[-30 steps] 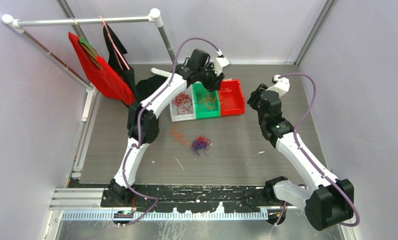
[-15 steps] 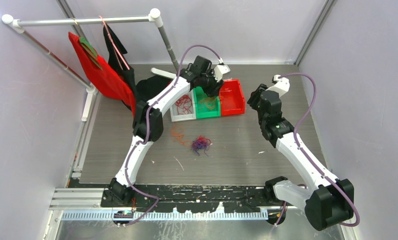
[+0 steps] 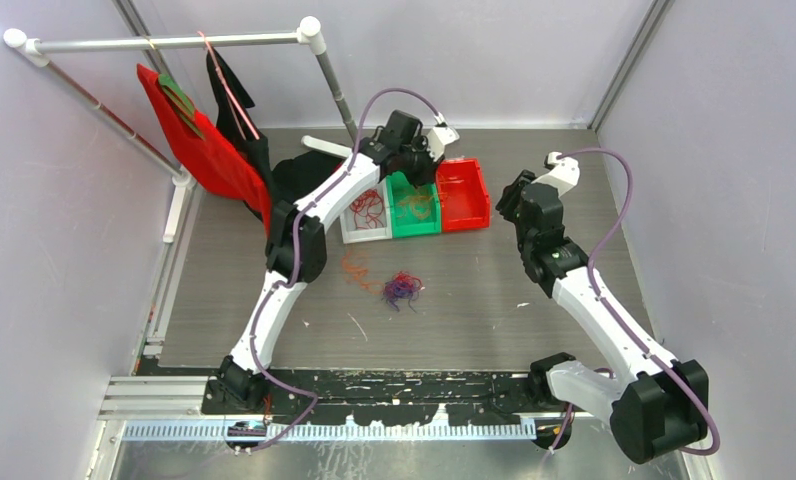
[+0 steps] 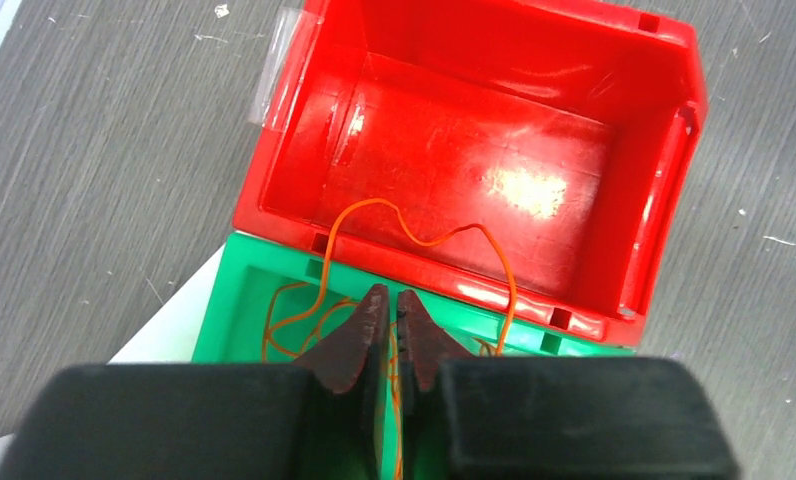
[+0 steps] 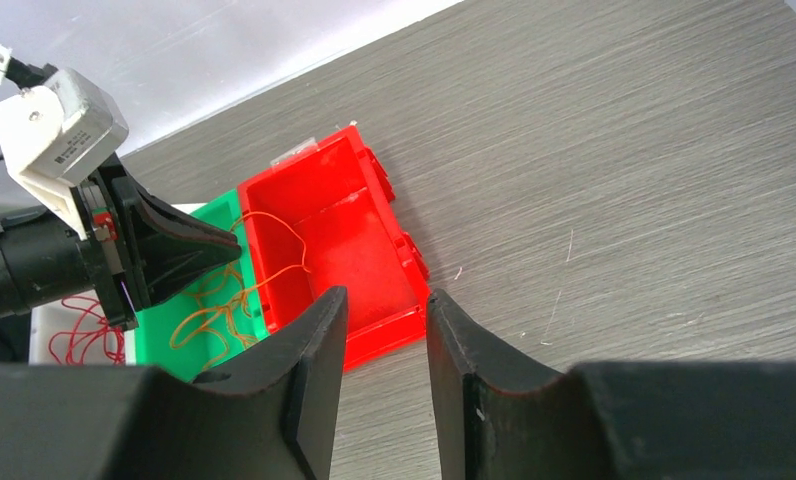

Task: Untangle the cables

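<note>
Orange cables [image 4: 414,240] lie in the green bin [image 4: 236,300], and one loop hangs over into the red bin [image 4: 674,180]. My left gripper [image 4: 394,298] sits above the green bin, its jaws shut on an orange strand that runs between them. Seen from above, the left gripper [image 3: 420,178] is over the bins. Red cables [image 3: 367,208] fill the white bin. On the table lie a purple and red clump [image 3: 401,289] and a thin orange clump [image 3: 354,268]. The right gripper [image 5: 386,300] hovers open and holds nothing, to the right of the red bin [image 5: 324,250].
A pipe rack [image 3: 174,42] at the back left carries a red garment [image 3: 189,135] and a black garment [image 3: 236,100]. Walls close in the table on the left, back and right. The right arm [image 3: 594,300] stretches along the right side.
The left gripper's jaws have closed over the green bin, and the wrist has moved down towards it. The right arm has hardly moved.
</note>
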